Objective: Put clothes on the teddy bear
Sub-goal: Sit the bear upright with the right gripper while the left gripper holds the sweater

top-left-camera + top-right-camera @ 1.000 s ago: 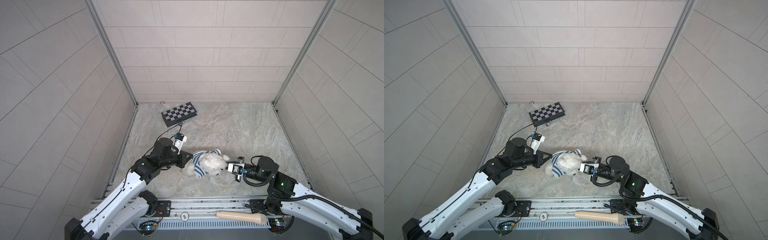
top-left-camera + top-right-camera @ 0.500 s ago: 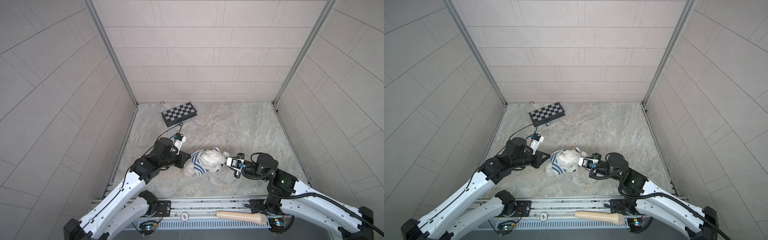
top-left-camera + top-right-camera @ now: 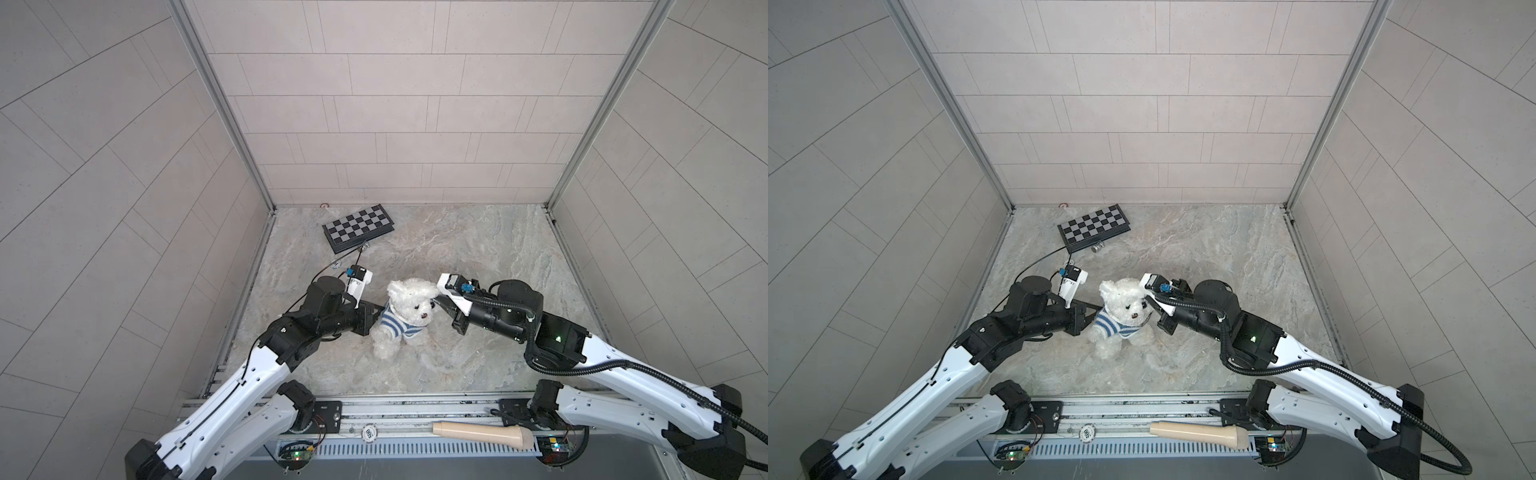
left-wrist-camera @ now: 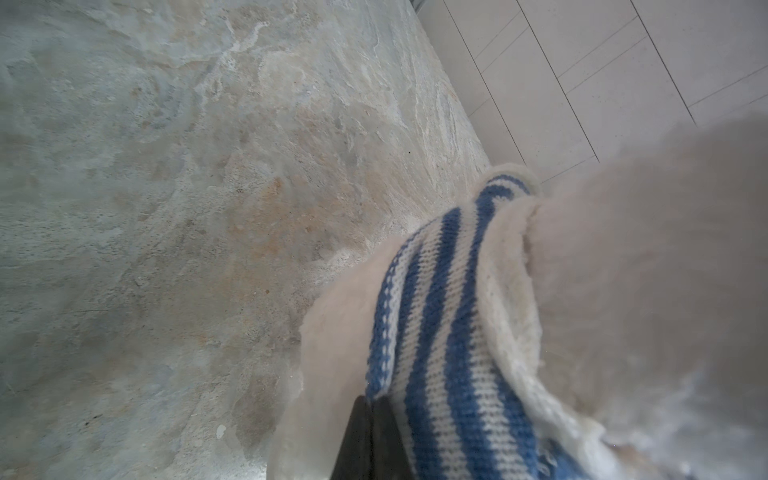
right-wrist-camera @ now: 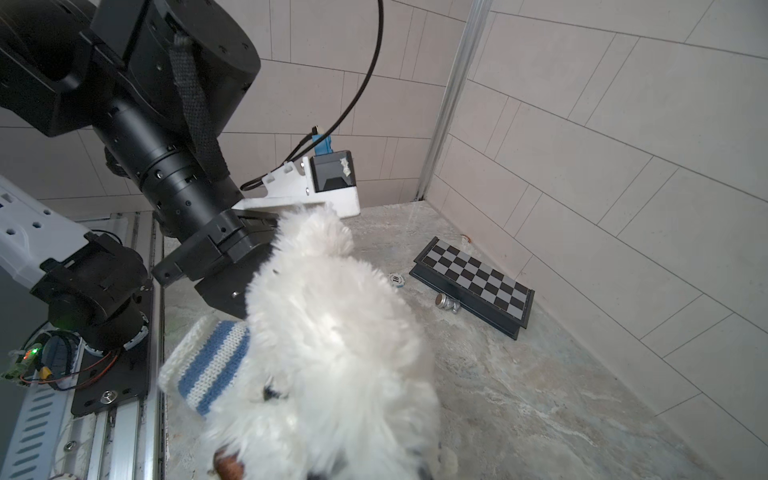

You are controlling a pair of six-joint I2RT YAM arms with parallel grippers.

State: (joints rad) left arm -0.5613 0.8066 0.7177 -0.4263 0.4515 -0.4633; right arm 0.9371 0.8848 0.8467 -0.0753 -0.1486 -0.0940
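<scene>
Bear (image 3: 409, 307) sits upright mid-table (image 3: 478, 257), right between my two grippers, face toward the front rail. Both top views agree.

Shirt (image 3: 395, 326), blue/white stripes, is on its torso. Legs hang bare below the hem. Right wrist view shows a striped sleeve (image 5: 212, 365) sticking out to the side; can't tell if a paw is through it.

My left gripper (image 3: 374, 311) is pressed together, pinching the shirt at the bear's back. Left wrist view confirms it: dark fingertips (image 4: 357, 436) meet on the knit edge, white fur just beside them.

My right gripper (image 3: 441, 302) is against the side of the bear's head, near the ear. It is closed to a narrow gap with the tips buried in fur, so this reads as a pinch on the head fur. In the right wrist view the head fills the near field, with one eye and the brown nose visible.

Chessboard (image 3: 358, 226) lies near the back left corner, well apart from the bear, with a small silver piece (image 3: 365, 246) just beside its front edge. A beige handle (image 3: 482, 434) lies on the front rail.
</scene>
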